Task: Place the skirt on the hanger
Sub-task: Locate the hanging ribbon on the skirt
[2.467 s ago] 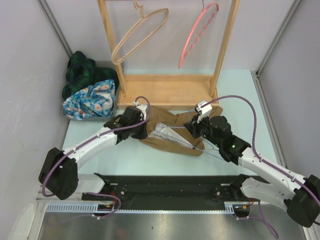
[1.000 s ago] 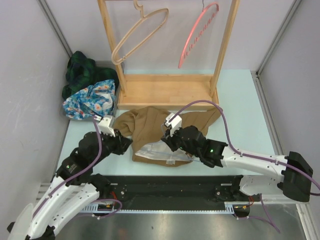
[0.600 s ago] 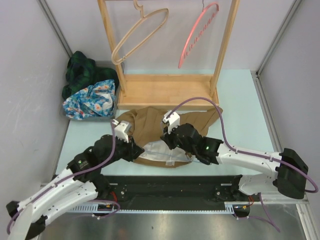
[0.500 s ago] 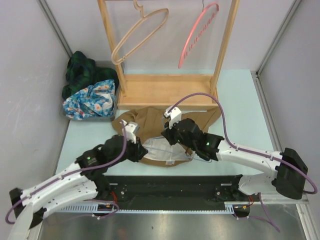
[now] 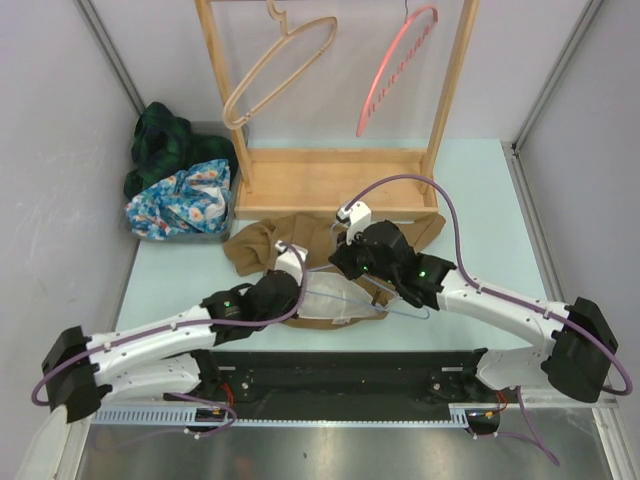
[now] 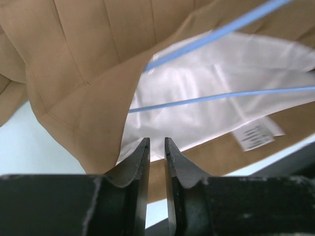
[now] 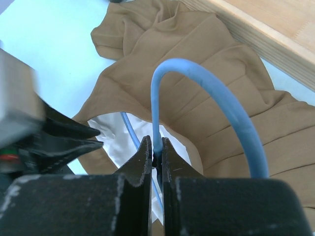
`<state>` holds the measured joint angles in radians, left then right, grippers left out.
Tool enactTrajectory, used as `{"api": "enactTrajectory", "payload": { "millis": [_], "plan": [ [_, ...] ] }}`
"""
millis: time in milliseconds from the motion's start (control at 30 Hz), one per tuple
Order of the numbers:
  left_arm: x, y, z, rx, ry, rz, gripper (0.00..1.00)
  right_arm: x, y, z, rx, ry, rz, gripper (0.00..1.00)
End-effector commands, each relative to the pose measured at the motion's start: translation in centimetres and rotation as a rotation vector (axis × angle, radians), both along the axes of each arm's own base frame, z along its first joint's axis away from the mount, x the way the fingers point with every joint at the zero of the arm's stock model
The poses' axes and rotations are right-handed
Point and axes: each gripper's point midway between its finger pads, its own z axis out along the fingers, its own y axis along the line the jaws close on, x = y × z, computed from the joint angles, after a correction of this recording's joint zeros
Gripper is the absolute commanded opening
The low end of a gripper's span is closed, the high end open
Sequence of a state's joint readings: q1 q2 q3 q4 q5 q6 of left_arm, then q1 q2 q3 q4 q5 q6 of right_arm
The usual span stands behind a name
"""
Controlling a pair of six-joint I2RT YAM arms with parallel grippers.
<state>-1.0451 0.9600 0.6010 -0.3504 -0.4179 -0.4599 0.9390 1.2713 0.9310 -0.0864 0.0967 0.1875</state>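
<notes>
The brown skirt (image 5: pixel 262 248) lies crumpled on the table before the rack, with its white lining (image 5: pixel 335 298) showing at the open waist. My right gripper (image 5: pixel 345 262) is shut on the neck of a blue wire hanger (image 7: pixel 156 108), just above the skirt (image 7: pixel 221 113). The hanger's wires run into the waist opening (image 6: pixel 221 98). My left gripper (image 5: pixel 290 290) hovers at the near left edge of that opening. Its jaws stand almost together, with a slim gap and nothing between them (image 6: pixel 156 143). The skirt's brown hem (image 6: pixel 88 49) fills the left of that view.
A wooden rack (image 5: pixel 330 180) stands at the back with a beige hanger (image 5: pixel 280 65) and a pink hanger (image 5: pixel 400 65) on its bar. A pile of clothes (image 5: pixel 175 185) sits at the back left. A black rail (image 5: pixel 330 370) runs along the near edge.
My left arm has swung in from the left to the skirt's waist opening. My right gripper has carried the hanger slightly left, and the skirt shifted with it.
</notes>
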Motion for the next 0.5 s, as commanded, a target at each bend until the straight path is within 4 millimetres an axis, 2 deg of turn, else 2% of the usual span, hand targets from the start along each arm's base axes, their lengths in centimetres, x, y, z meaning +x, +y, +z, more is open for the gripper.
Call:
{"api": "enactTrajectory", "payload": {
  "millis": [0, 133, 233, 367, 467],
  "plan": [
    [1.0, -0.7, -0.3, 0.106, -0.039, -0.057, 0.23, 0.7, 0.3, 1.9, 0.064, 0.005, 0.012, 0.00],
    [0.2, -1.0, -0.8, 0.118, -0.010, -0.119, 0.29, 1.5, 0.1, 1.5, 0.059, 0.039, -0.002, 0.00],
    [0.7, 0.6, -2.0, 0.206, -0.001, -0.083, 0.31, 1.5, 0.3, 1.4, 0.068, 0.055, 0.007, 0.00],
    [1.4, 0.8, -2.1, 0.243, -0.011, -0.095, 0.34, 1.5, 0.5, 1.2, 0.082, 0.077, 0.019, 0.00],
    [1.6, 1.2, -2.8, 0.286, 0.022, -0.100, 0.34, 1.8, 0.4, 1.4, 0.092, 0.088, 0.014, 0.00]
  ]
}}
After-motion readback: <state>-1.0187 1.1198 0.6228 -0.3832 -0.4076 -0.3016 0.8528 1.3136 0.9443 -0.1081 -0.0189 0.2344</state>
